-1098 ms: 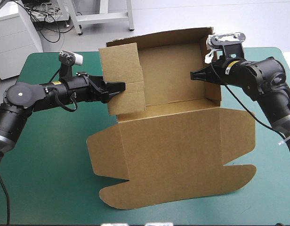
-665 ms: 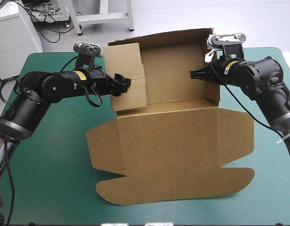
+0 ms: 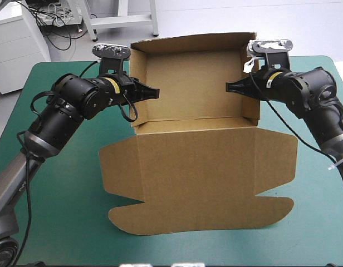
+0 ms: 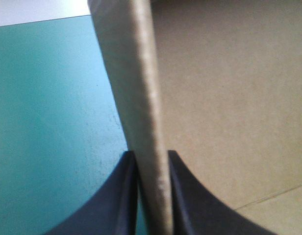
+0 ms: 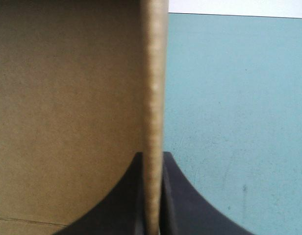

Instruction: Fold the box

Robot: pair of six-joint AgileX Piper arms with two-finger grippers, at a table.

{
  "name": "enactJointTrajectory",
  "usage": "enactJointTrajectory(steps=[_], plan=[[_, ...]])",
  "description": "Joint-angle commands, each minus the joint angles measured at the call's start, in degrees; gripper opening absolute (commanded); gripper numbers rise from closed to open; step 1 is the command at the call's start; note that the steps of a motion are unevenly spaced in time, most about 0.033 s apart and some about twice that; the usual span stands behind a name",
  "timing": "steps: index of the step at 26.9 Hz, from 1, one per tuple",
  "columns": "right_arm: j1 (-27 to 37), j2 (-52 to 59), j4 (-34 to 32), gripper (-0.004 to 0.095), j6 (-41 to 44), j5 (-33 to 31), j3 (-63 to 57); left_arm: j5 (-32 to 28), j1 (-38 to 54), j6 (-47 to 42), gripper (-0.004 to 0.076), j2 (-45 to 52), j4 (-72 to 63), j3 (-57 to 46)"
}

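The brown box (image 3: 199,183) is held up above the teal-green cover with its lid flat toward the near edge. Its back wall and both side walls stand raised at the far end. My left gripper (image 3: 149,92) is shut on the left side wall (image 3: 137,83). In the left wrist view that wall's edge (image 4: 146,122) runs straight between the black fingers (image 4: 116,196), which press it from both sides. My right gripper (image 3: 234,88) is shut on the right side wall (image 3: 249,83). Its edge (image 5: 153,112) stands pinched between the right gripper's black fingers (image 5: 178,196).
Bare teal-green cover (image 3: 54,211) lies to the left of the box, and more (image 3: 322,211) to its right. The lid's rounded flaps (image 3: 127,222) reach close to the table's near edge.
The left arm swung over the left wall, turned it upright and shut its fingers on the wall's edge. The lid moved a little away from the near edge. The right arm stayed put.
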State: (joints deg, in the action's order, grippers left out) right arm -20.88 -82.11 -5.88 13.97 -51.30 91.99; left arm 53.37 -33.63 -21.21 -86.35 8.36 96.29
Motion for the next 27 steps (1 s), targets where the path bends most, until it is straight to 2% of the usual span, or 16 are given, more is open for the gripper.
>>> enactJointTrajectory(steps=[1, 5, 13, 27], plan=[[-0.1, 2.2, 1.5, -0.0022, 0.3, 4.6, 1.5, -4.7, -0.4, 0.1, -0.0025, 1.9, -1.6, 2.1], [-0.1, 2.2, 1.3, -0.0022, -1.0, 1.1, 1.5, -4.4, -0.4, 0.3, -0.0025, 1.4, -1.6, 2.1], [-0.1, -3.3, 1.7, -0.0023, -3.8, -8.6, 1.5, 3.2, -0.4, 3.0, -0.0025, -5.9, -1.4, 2.1], [0.1, -15.9, 8.7, -0.0023, -7.2, -13.3, 1.5, 7.8, -0.4, 6.3, -0.0025, -17.0, -1.6, 2.1]])
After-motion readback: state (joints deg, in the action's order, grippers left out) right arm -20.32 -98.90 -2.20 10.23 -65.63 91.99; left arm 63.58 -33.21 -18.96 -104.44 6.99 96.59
